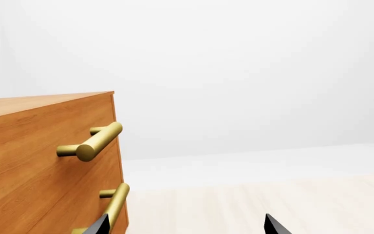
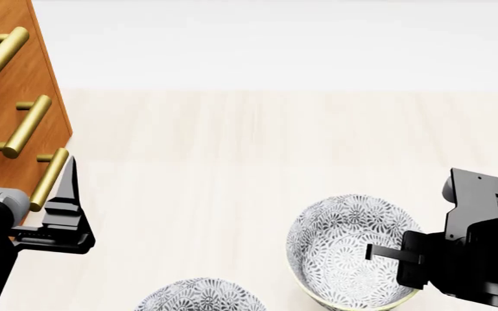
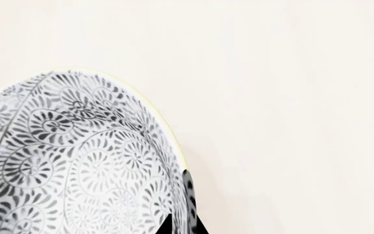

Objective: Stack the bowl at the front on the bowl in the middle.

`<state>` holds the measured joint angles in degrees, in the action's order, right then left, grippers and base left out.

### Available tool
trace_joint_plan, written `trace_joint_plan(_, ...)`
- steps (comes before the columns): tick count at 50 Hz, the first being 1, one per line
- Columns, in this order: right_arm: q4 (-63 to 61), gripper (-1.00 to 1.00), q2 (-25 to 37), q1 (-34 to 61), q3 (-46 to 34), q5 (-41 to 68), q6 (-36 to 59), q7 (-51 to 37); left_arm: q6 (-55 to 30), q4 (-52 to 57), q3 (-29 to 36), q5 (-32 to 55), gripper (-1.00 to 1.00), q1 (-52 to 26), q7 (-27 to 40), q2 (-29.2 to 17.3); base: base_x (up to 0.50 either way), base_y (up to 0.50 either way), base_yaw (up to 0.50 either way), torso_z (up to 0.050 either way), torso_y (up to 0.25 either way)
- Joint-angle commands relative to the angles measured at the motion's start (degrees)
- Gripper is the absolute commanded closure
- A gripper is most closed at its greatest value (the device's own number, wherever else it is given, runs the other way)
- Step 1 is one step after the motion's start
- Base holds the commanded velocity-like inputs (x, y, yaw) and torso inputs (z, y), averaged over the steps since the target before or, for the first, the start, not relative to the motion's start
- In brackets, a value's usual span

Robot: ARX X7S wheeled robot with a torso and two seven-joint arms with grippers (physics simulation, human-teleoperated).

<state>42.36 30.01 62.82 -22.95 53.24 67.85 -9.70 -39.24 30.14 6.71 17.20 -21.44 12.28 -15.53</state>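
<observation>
Bowl [image 2: 353, 251] rim pinched (right pincer [image 2: 388, 254]).

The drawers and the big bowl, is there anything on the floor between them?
No. In the head view only bare pale floor lies between the drawers and the big bowl. The left hand hangs beside the drawers.

Two patterned bowls [image 2: 353, 249] [image 2: 199, 295], one wooden cabinet [image 2: 2, 97] with three brass handles [image 2: 26, 126], two claws [image 2: 59, 220] [image 2: 388, 254].
</observation>
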Motion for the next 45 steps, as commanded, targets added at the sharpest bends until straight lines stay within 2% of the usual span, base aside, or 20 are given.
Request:
trace_joint_plan(1,-5.32,1.00,0.61,-1.70,2.63,2.88,2.54,-3.01,-0.08,0.07,0.22,0.27,-1.00,-0.06,0.29,-0.20,0.00,0.00,0.00,0.000,0.000)
trace_joint_plan(14,-15.40,1.00,1.89,-0.32,13.32,13.32,10.70,-14.49,-0.02,-0.29,0.07,0.74,-1.00,-0.52,0.54,-0.37,0.00,0.00,0.00,0.000,0.000)
trace_joint_plan(26,-15.86,1.00,1.69,1.10,19.78,22.14,17.52,-20.98,0.07,-0.26,0.00,1.08,-1.00,-0.60,0.97,-0.43,0.00,0.00,0.00,0.000,0.000)
trace_joint_plan(28,-16.57,1.00,1.44,1.37,21.46,25.82,20.71,-25.15,-0.23,0.10,-0.17,1.22,-1.00,-0.63,1.17,-0.49,0.00,0.00,0.00,0.000,0.000)
trace_joint_plan(41,-21.46,1.00,6.27,2.87,13.42,63.50,19.89,-51.20,0.48,-0.43,-0.13,1.39,-1.00,-0.33,1.57,-0.47,0.00,0.00,0.00,0.000,0.000)
trace_joint_plan(45,-23.90,1.00,7.40,2.98,11.01,68.88,18.73,-54.32,0.51,-0.33,-0.13,1.49,-1.00,-0.45,1.74,-0.47,0.00,0.00,0.00,0.000,0.000)
